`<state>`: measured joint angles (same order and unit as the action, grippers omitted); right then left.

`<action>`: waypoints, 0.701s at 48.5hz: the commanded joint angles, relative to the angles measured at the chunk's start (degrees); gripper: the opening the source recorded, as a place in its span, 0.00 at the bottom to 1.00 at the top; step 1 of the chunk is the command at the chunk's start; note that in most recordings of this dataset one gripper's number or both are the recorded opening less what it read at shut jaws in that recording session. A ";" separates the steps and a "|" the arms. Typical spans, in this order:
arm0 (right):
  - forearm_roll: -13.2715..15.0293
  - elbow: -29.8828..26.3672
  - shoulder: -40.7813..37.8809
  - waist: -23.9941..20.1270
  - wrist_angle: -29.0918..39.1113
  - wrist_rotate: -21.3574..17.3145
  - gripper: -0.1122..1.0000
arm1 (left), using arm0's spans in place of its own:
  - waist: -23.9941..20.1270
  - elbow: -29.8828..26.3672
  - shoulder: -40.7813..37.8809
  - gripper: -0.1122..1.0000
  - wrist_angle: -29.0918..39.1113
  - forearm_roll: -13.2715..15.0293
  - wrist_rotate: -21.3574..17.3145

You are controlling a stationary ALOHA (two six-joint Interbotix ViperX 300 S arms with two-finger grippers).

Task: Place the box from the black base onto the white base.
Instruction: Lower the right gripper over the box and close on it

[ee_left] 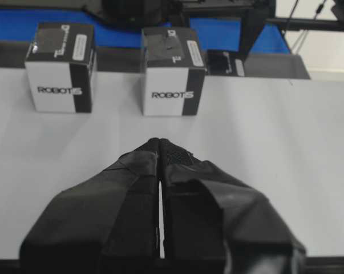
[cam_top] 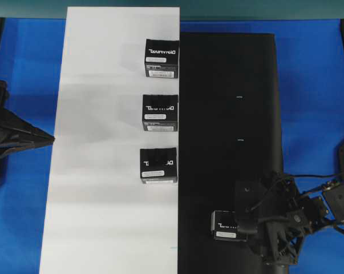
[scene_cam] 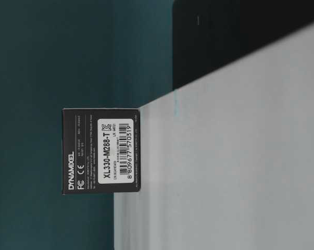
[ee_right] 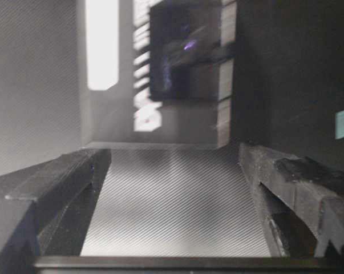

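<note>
white base: a long, plain, smooth white board lying on the blue bench; it carries three identical black cartons in a column along its right edge, each apart from the next.
black base: a long matte black sheet butted against the white board's right edge, with tiny white tick marks; it carries one carton only.
box: a small squarish black carton with white mirrored lettering, standing on the near end of the black base, close to the seam with the white board.
right pincer: released, jaws spread wide, reaching in from the lower right; in the overhead view its dark fingers overlap the box's right side, and whether they touch it i cannot tell.
right wrist view: shows the two black fingers well apart with the box blurred ahead of the gap, not between them.
left pincer: clenched, its taped fingertips pressed together with nothing held, hanging over the blue bench, just at the white base's left edge.
left wrist view: shows white side panels reading "robotis" on two cartons, unseen from overhead.
table-level view: turned sideways; shows one carton's barcode label and model text.
</note>
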<state>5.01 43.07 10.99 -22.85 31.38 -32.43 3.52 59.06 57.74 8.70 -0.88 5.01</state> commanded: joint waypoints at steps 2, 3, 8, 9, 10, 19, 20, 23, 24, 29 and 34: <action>0.18 -0.70 -0.79 0.44 -1.41 0.18 1.00 | 0.09 -1.41 -0.53 0.08 -0.26 -0.09 0.26; 0.18 -0.88 -0.97 0.44 -1.76 0.18 1.00 | 0.09 -1.41 -0.53 0.08 -0.26 -0.09 0.26; 0.18 -1.32 -1.49 0.44 -2.11 0.00 1.00 | 0.09 -1.41 -0.53 0.08 -0.26 -0.09 0.35; 0.18 -1.49 -1.58 0.35 -2.20 0.18 1.00 | 0.09 -1.41 -0.53 0.08 -0.26 -0.09 0.35; 0.18 -1.58 -1.67 0.44 -2.29 0.00 1.00 | 0.09 -1.41 -0.53 0.08 -0.26 -0.09 0.44; 0.18 -2.81 -2.81 -0.09 -2.02 0.00 1.00 | 0.09 -1.41 -0.53 0.08 -0.26 -0.09 0.97; 0.09 -2.90 -2.90 -0.18 -1.93 0.00 1.00 | 0.09 -1.32 -0.53 0.08 -0.26 -0.09 1.05; -0.18 -3.08 -3.08 -0.44 -1.67 -0.18 1.00 | 0.09 -1.41 -0.53 0.08 -0.26 -0.09 1.05; -0.26 -3.25 -3.16 -0.62 -1.85 -0.35 1.00 | 0.09 -1.32 -0.53 0.08 -0.26 0.00 1.14; -0.35 -3.96 -3.60 -0.62 -2.29 -1.49 1.00 | 0.09 -1.32 -0.53 0.08 -0.26 -0.09 1.05; -0.35 -4.83 -4.04 -0.79 -2.11 -1.93 1.00 | 0.09 -1.23 -0.53 0.08 -0.26 -0.09 1.05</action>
<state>4.83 39.38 7.73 -23.47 29.62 -34.19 3.52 59.06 57.66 8.70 -0.79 6.06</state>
